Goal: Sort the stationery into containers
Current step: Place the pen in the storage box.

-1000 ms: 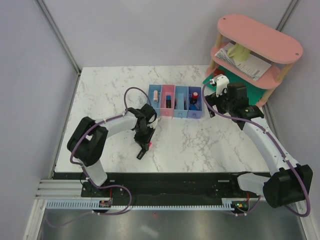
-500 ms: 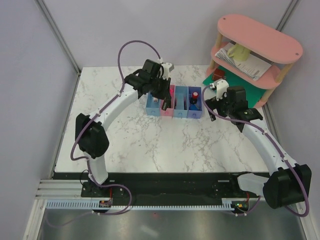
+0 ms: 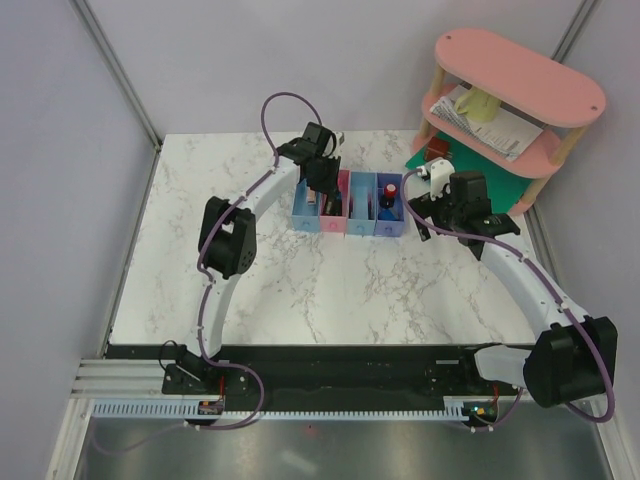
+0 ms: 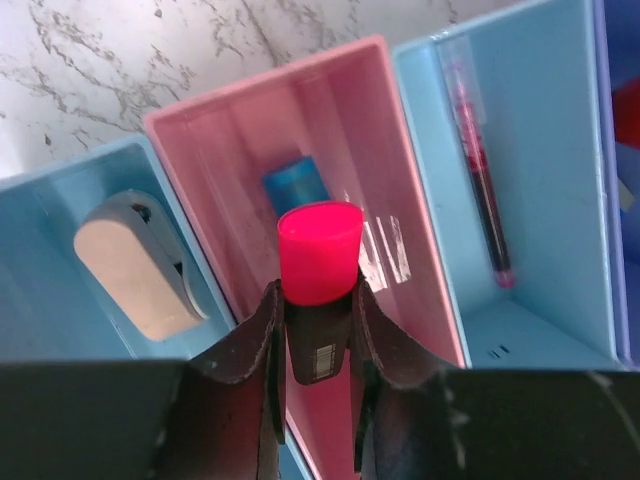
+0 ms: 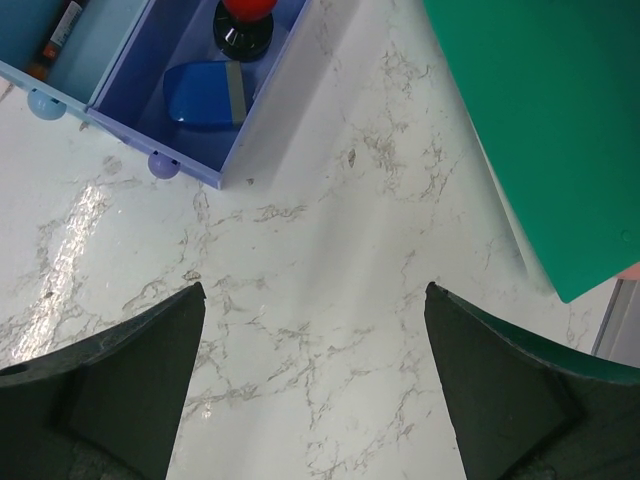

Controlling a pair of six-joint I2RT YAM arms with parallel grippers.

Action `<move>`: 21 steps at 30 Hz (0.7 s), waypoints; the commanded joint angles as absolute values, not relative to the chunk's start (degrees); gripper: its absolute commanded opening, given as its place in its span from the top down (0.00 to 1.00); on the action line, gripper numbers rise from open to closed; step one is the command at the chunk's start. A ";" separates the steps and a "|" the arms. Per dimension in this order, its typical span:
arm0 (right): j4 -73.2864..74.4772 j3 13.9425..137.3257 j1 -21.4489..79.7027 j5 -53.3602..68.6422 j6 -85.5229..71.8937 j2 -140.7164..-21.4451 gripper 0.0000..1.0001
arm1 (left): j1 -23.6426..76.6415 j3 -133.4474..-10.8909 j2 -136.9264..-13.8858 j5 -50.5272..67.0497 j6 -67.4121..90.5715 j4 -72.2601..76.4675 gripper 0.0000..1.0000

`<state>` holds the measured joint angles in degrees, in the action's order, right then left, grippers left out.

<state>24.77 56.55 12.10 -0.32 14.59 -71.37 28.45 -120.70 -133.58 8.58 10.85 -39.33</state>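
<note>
On my screen the white marble-patterned table (image 5: 300, 330) reads as smooth and glossy, with light glaring off it. The pink translucent plastic bin (image 4: 230, 170) has shiny walls and a bright glint inside. The light-blue translucent plastic bin (image 4: 560, 200) next to it looks just as slick. The black highlighter with the pink cap (image 4: 320, 250) is smooth plastic with a satin cap. The beige stapler (image 4: 140, 265) looks smooth and hard. My left jaws are matt black plastic. The flat green mat (image 5: 540, 120) is matt. The pink oval shelf (image 3: 520, 75) looks smoothly painted, on pale wooden posts (image 3: 436, 85).
</note>
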 commanded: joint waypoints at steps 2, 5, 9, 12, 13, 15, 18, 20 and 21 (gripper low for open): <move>23.03 57.30 11.78 -1.23 14.94 -73.03 0.02 | 27.42 -124.89 -134.56 8.43 12.74 -37.79 0.98; 22.94 58.09 11.87 -1.14 14.77 -73.91 0.02 | 27.42 -123.32 -134.74 9.40 13.36 -37.36 0.85; 22.94 58.80 11.86 -1.49 14.85 -74.27 0.02 | 27.42 -121.38 -134.65 10.72 13.54 -36.91 0.71; 22.94 58.97 11.78 -1.67 14.94 -74.18 0.02 | 27.42 -120.94 -134.47 10.99 13.54 -36.83 0.55; 23.03 58.97 11.78 -1.67 14.94 -74.09 0.02 | 27.42 -120.76 -134.12 10.99 13.62 -36.83 0.47; 23.03 58.98 11.78 -1.58 14.85 -73.74 0.02 | 27.42 -120.59 -133.77 10.81 13.71 -36.83 0.38; 22.94 58.89 11.78 -1.67 14.77 -73.39 0.02 | 27.42 -120.50 -132.81 11.16 13.54 -36.91 0.32; 22.94 58.89 11.78 -2.11 14.77 -73.39 0.02 | 27.42 -120.32 -132.02 11.08 13.27 -37.00 0.26; 22.85 58.97 11.78 -2.54 14.77 -73.56 0.02 | 27.42 -120.06 -131.49 11.42 13.18 -36.91 0.25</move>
